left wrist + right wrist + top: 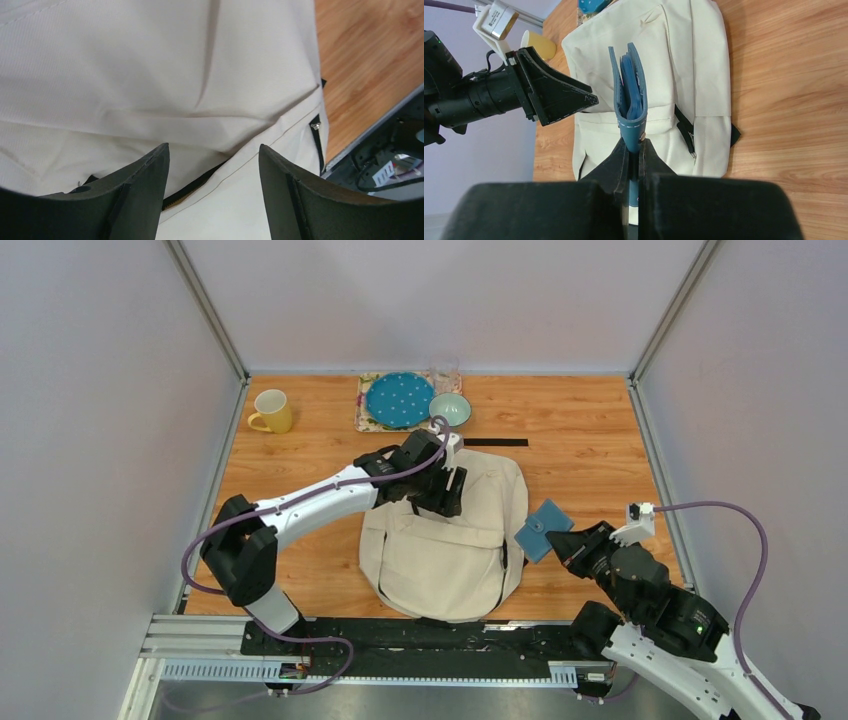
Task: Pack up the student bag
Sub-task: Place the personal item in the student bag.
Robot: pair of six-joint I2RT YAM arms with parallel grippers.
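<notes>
There is one student bag (450,540), near the middle of the near edge of the table (600,440). There is one blue wallet (543,528), toward the right edge. Along the far edge the count is:
- one yellow mug (272,411), nearest the far left corner
- one patterned mat (364,418)
- one blue dotted plate (399,399)
- one pale green bowl (450,408)
- one clear glass (445,377)

One thin black strip (495,442) lies on the wood just nearer than the bowl. Two robot arms stand at the near edge: one left arm (300,505) and one right arm (660,610).
</notes>
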